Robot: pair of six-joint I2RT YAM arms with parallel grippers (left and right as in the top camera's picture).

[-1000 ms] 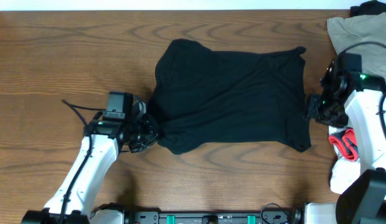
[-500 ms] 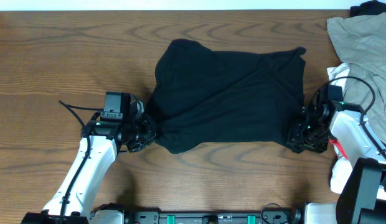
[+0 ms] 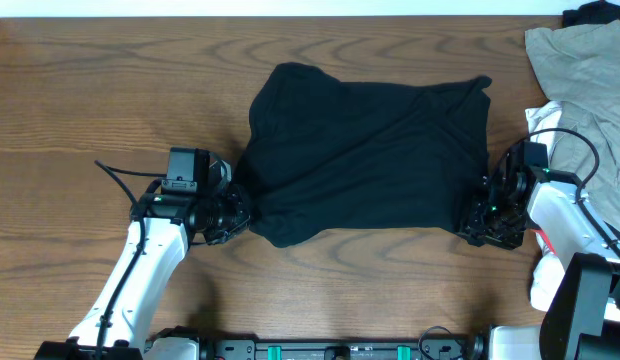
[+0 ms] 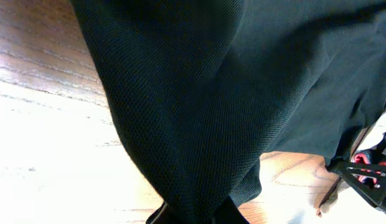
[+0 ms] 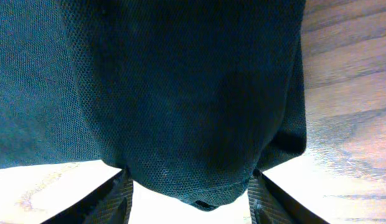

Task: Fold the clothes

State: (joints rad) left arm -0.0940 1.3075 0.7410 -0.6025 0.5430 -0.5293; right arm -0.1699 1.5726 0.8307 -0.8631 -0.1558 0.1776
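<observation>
Overhead and wrist views, read from left to right. The left arm [image 3: 140,265] reaches from the near-left edge diagonally toward the middle of the table [image 3: 90,80], with its gripper raised above the table. The left gripper [image 3: 233,212] is clamped on the near-left corner of the clothes [image 3: 370,150], and that corner is gathered into a narrow bunch at the jaws.

The clothes are a single black garment lying mid-table as a rough rectangle, with shallow creases running toward the pinched corner. The wrist views show a fine textured knit, so it is likely light, limp and not slippery. It will probably sag and stretch rather than keep an edge, and corners and hems look like the best places to take hold.

The right arm [image 3: 565,215] comes in from the near-right, with its wrist bent toward the cloth. The right gripper [image 3: 485,215] sits at the near-right corner with its jaws apart, and its fingers [image 5: 115,196] flank a hanging fold. Whether the pads already press the fabric is not clear from this angle.

A beige garment [image 3: 585,60] lies at the far right, apart from the black one.
</observation>
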